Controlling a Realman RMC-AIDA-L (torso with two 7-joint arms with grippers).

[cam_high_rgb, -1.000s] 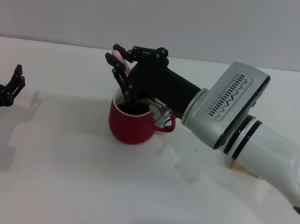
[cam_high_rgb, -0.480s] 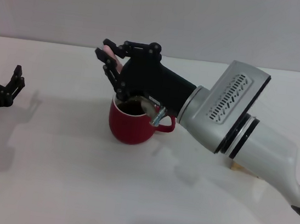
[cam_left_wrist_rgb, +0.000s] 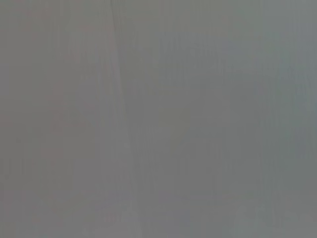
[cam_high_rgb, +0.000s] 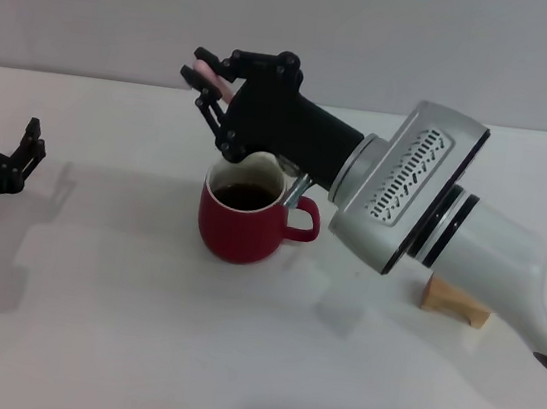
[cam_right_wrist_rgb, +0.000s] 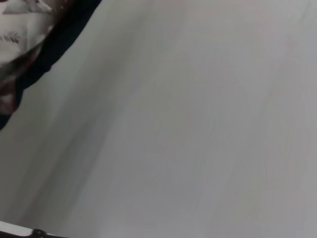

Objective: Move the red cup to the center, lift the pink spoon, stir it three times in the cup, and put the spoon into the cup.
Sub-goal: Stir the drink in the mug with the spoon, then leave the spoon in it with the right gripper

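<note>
On the white table (cam_high_rgb: 136, 328), right pincer (cam_high_rgb: 212, 80) — clamped on pink spoon (cam_high_rgb: 210, 74) — above red cup (cam_high_rgb: 243, 223).

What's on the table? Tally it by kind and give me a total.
Cups: 1, the red cup
Spoons: 1, the pink spoon, held above the cup by the right gripper
Wooden blocks: 1, tan
Total: 3

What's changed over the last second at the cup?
The right gripper, shut on the pink spoon, rose slightly and is still just over the red cup. With the arm shifted, a wooden block shows more fully. The cup and the parked left gripper stayed put.
</note>
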